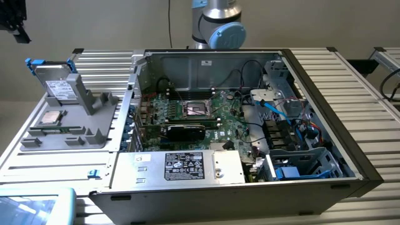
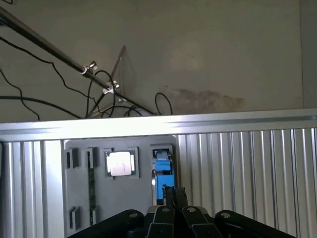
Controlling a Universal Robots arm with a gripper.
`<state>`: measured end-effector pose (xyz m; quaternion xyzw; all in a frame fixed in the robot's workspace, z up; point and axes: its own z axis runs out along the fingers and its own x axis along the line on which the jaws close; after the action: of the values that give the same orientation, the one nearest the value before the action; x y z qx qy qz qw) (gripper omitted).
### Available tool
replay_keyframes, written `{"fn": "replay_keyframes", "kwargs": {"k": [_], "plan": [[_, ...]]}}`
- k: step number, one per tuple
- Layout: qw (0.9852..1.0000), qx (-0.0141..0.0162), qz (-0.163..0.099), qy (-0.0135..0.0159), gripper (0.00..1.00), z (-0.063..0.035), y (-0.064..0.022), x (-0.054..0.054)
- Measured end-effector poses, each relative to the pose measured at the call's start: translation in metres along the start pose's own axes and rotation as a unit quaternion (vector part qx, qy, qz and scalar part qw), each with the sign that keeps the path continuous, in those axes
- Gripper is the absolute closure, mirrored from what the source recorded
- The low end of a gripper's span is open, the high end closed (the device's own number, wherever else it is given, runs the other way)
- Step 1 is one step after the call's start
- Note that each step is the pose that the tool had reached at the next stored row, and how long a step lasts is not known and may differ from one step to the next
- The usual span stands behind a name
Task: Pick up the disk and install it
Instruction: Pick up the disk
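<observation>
Listing: computer case (image 1: 206, 70), open sheet steel, loose cables (image 1: 275, 110) crowding its drive bay, a likely snag; grey moulded holder (image 1: 93, 112), slotted, matte; disk (image 1: 61, 84), smooth silver slab in blue plastic bracket, standing tilted in the holder, liable to tip; gripper (image 2: 173, 191), black fingers (image 2: 169, 194) pressed together, empty, facing the disk's edge, would butt rather than straddle it

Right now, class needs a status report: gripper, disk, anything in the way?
Gripper shut, empty, lined up with disk. Disk propped in gray holder, not installed. Processor chip beside it.
</observation>
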<state>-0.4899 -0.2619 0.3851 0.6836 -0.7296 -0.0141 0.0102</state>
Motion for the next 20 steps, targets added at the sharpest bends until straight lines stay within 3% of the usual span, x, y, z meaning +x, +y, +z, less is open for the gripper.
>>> {"fn": "replay_keyframes", "kwargs": {"k": [8, 10, 17, 20], "plan": [[1.0, -0.0001, 0.0, -0.0015, 0.89, 0.0003, 0.0, 0.0003], [1.0, -0.0002, -0.001, -0.0042, 0.89, 0.0009, 0.0, 0.0005], [0.9999, -0.0007, -0.003, -0.0096, 0.89, 0.0021, -0.0001, 0.0035], [0.9999, -0.0006, -0.003, -0.0102, 0.89, 0.0022, -0.0001, 0.0036]]}}
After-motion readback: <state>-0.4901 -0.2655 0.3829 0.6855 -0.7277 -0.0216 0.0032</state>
